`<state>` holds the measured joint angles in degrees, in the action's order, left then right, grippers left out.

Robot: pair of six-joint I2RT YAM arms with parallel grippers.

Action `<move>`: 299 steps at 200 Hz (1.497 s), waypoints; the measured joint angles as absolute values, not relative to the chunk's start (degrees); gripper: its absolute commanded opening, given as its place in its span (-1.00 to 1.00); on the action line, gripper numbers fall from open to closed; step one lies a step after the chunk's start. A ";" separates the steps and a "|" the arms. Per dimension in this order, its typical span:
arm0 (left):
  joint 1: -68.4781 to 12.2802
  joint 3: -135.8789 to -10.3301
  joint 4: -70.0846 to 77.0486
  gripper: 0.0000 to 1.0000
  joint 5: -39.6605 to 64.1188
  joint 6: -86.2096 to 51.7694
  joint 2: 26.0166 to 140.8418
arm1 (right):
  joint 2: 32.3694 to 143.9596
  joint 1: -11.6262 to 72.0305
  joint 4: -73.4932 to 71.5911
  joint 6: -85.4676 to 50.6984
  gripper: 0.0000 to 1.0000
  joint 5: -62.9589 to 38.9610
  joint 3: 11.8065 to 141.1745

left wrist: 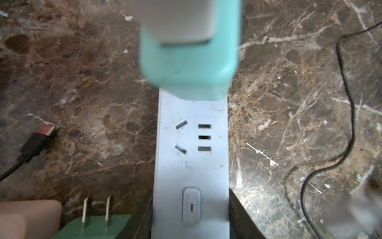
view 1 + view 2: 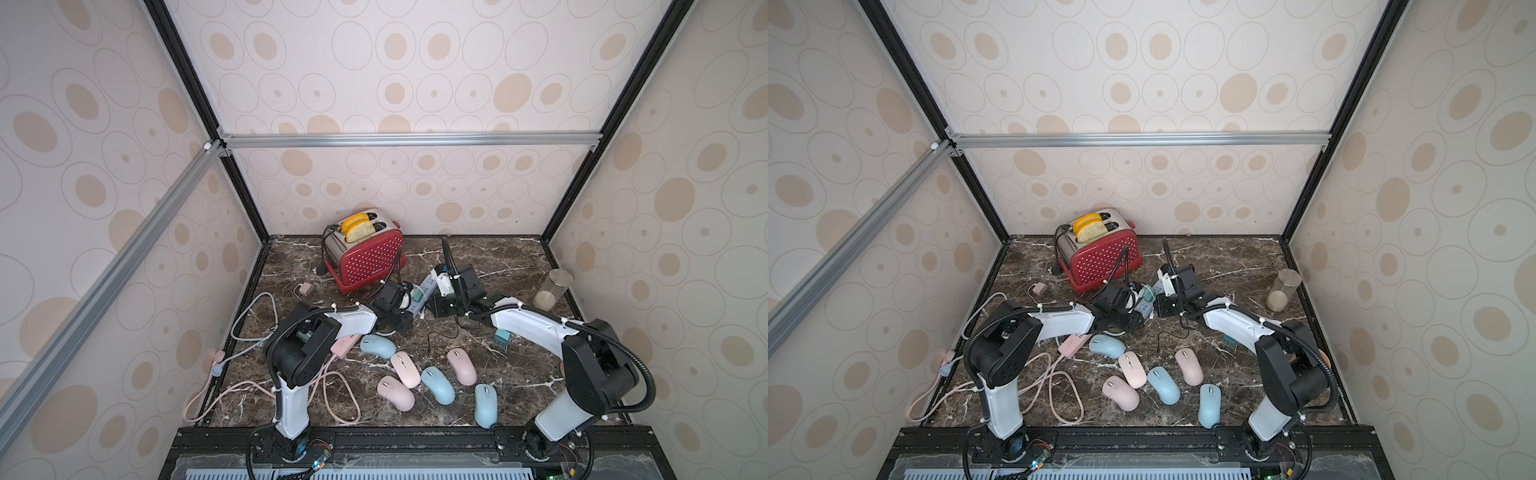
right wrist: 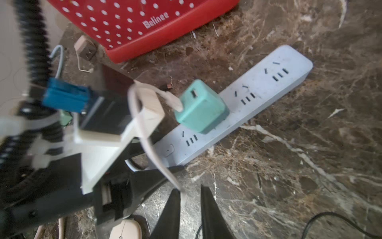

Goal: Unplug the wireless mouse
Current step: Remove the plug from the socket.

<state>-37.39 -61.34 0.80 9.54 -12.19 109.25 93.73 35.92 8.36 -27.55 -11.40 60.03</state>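
A pale power strip (image 3: 266, 82) lies on the marble table with a teal charger (image 3: 200, 107) plugged into it, and both also show in a top view, the strip (image 2: 427, 286) and the charger (image 2: 417, 294). My left gripper (image 1: 191, 207) is shut on the strip's switch end, a black finger on each side. A white cable (image 3: 148, 144) runs from a plug tip by the charger's face to my right gripper (image 3: 190, 189). That gripper is open, and the cable rests against one finger. The charger's one visible port is empty. Several pink and blue mice (image 2: 437, 384) lie nearer the front.
A red toaster (image 2: 365, 253) stands behind the strip and a glass jar (image 2: 552, 289) at the right. A pink strip (image 2: 343, 345) with looping cables lies at the left. A thin black cable (image 2: 436, 336) snakes mid-table. A green plug (image 1: 93, 225) lies beside my left fingers.
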 measured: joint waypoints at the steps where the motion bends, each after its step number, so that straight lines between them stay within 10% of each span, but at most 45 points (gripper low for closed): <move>1: -37.39 -61.34 0.80 -1.00 9.54 -12.19 109.23 | 93.76 35.90 8.47 -27.68 -0.04 -11.27 60.03; 78: -37.39 -61.34 0.78 -0.04 9.67 -12.23 109.16 | 94.15 35.27 10.11 -25.12 0.32 -5.67 60.10; 127: -37.41 -59.75 0.89 0.19 9.98 -13.26 106.69 | 91.98 34.94 8.29 -23.27 0.32 -4.99 60.03; 299: -37.28 -73.82 0.84 0.04 6.04 -13.89 111.46 | 78.35 31.14 5.58 -25.04 0.32 -4.16 49.47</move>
